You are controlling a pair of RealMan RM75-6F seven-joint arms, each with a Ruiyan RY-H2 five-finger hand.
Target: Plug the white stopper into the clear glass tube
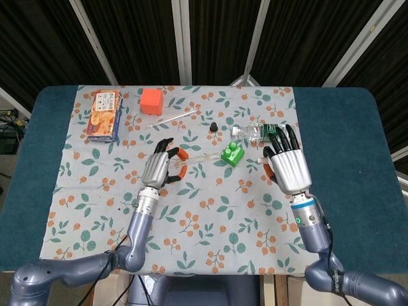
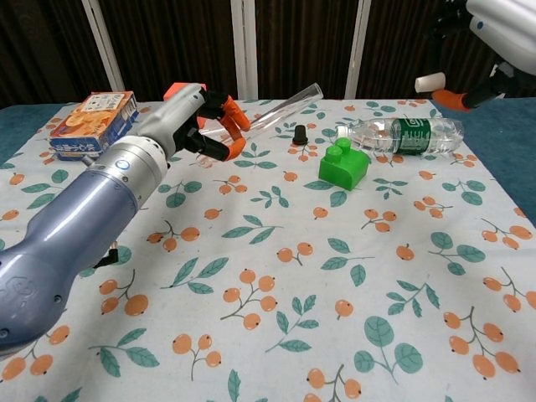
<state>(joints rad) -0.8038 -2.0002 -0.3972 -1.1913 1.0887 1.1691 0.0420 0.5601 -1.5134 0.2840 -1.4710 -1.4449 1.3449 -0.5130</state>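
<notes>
Now you have both pieces in the air and only the mating is left. Your left hand (image 2: 197, 126) pinches the clear glass tube (image 2: 285, 107) between its orange-tipped fingers, the tube clear of the cloth and slanting up and away, its open mouth toward one o'clock in the chest view. Your right hand (image 1: 288, 167) is clenched on the white stopper (image 2: 430, 82), which shows at the orange fingertips near three o'clock of the tube mouth and well apart from it, high over the water bottle (image 2: 402, 134). I judge the step in hand to be lining the two up, so turn the stopper until its nose faces the tube mouth, and tilt the tube so both share one axis before you close the gap. Bring the hands together over the bare patterned tablecloth (image 2: 276, 276) between the green block (image 2: 343, 163) and the small black cap (image 2: 299, 133), not over the bottle, so a slip lands on cloth. Glass is slick and brittle, so I would press gently, with a slight twist. Most of the stopper sticks out past the fingers.
</notes>
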